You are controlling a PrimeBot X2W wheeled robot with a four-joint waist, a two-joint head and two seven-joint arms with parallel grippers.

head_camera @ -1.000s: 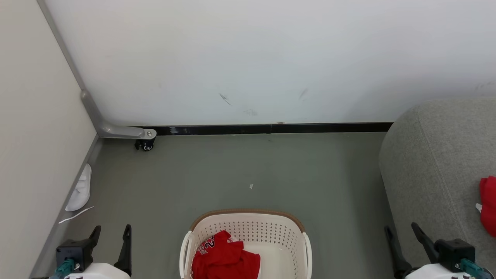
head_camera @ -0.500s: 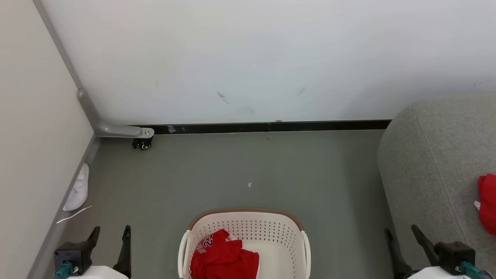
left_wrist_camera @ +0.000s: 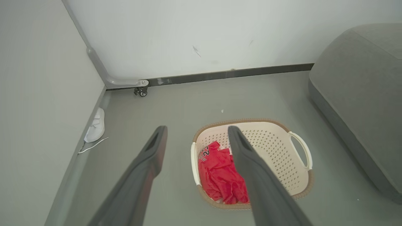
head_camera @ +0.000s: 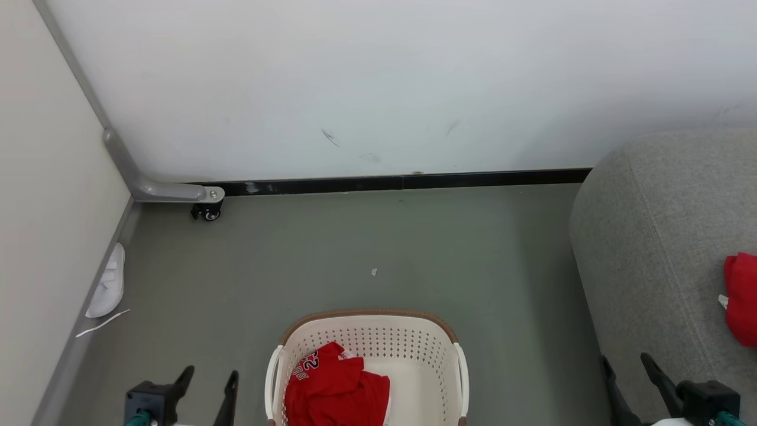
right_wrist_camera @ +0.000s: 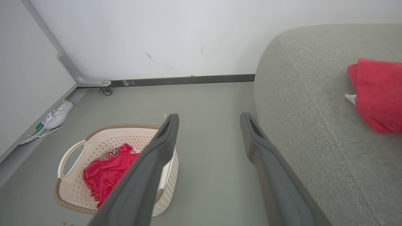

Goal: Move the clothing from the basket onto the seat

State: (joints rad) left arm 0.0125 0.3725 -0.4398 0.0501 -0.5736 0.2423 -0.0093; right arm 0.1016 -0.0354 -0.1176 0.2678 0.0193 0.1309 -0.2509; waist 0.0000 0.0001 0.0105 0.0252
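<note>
A cream basket (head_camera: pixel 414 346) (left_wrist_camera: pixel 276 150) (right_wrist_camera: pixel 100 138) with a brown rim stands on the floor at the bottom centre. Crumpled red clothing (head_camera: pixel 334 387) (left_wrist_camera: pixel 220 175) (right_wrist_camera: pixel 106 171) with white lettering lies in its left half. Another red garment (head_camera: pixel 742 299) (right_wrist_camera: pixel 378 94) rests on the grey seat (head_camera: pixel 656 248) (left_wrist_camera: pixel 361 91) (right_wrist_camera: pixel 307 125) at the right. My left gripper (head_camera: pixel 210 378) (left_wrist_camera: pixel 197 131) hangs open, empty, left of the basket and above the floor. My right gripper (head_camera: pixel 627 362) (right_wrist_camera: pixel 209 120) is open and empty between basket and seat.
White walls meet in a corner at the left, with a grey bracket and caster wheel (head_camera: pixel 207 210) at the skirting. A white shoe (head_camera: pixel 106 284) (left_wrist_camera: pixel 95 127) (right_wrist_camera: pixel 58 114) and a loose lace lie along the left wall. A small scrap (head_camera: pixel 374 272) sits on the grey floor.
The whole head picture has shifted up and left, so the camera has moved. My left gripper now sits lower and nearer the basket. The clothing and basket lie as before.
</note>
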